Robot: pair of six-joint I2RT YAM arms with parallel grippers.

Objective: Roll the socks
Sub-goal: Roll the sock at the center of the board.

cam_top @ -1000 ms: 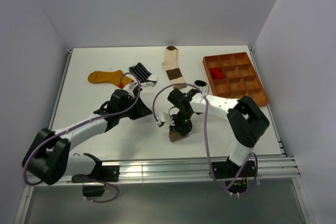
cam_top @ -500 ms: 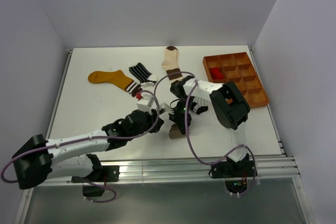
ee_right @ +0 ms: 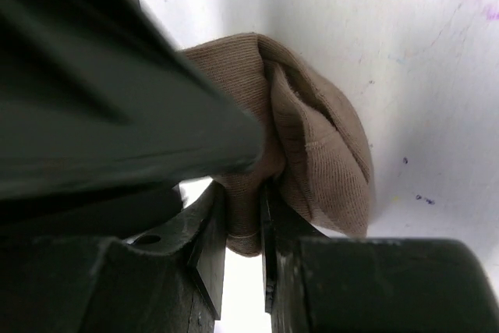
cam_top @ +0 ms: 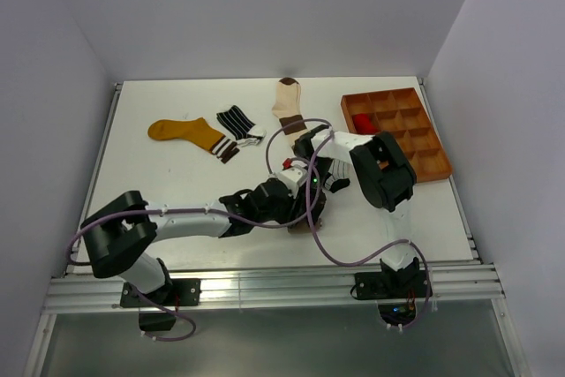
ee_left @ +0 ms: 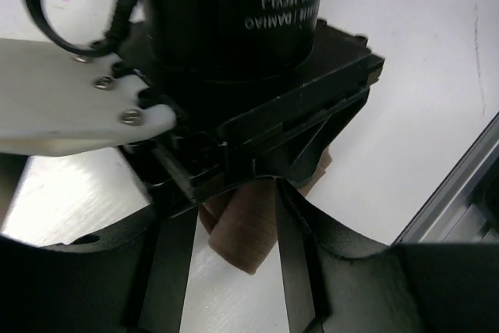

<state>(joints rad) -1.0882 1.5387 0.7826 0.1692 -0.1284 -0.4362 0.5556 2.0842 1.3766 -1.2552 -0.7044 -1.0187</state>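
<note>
Two grippers met over one taupe sock (ee_right: 320, 146) near the middle front of the counter (cam_top: 141, 169). The right gripper (ee_right: 243, 212) was pinching a fold of that sock. Its fingers (ee_right: 207, 232) were drawn close with only the brown knit between them, and the rest of the sock was bunched in a loose roll on the white surface just beyond.

The left gripper (ee_left: 236, 216) sat a little higher than the right one, its fingers spread on either side of the sock's end.

Farther back three socks lay flat: a mustard yellow sock (cam_top: 181, 131) at the left, a black-white striped sock (cam_top: 237, 121) just beside its cuff, and a cream-and-brown sock (cam_top: 288, 105) toward the middle. A red sock (cam_top: 363, 122) sat in a compartment of the left column of the brown tray (cam_top: 415, 140), at the right of the counter.
</note>
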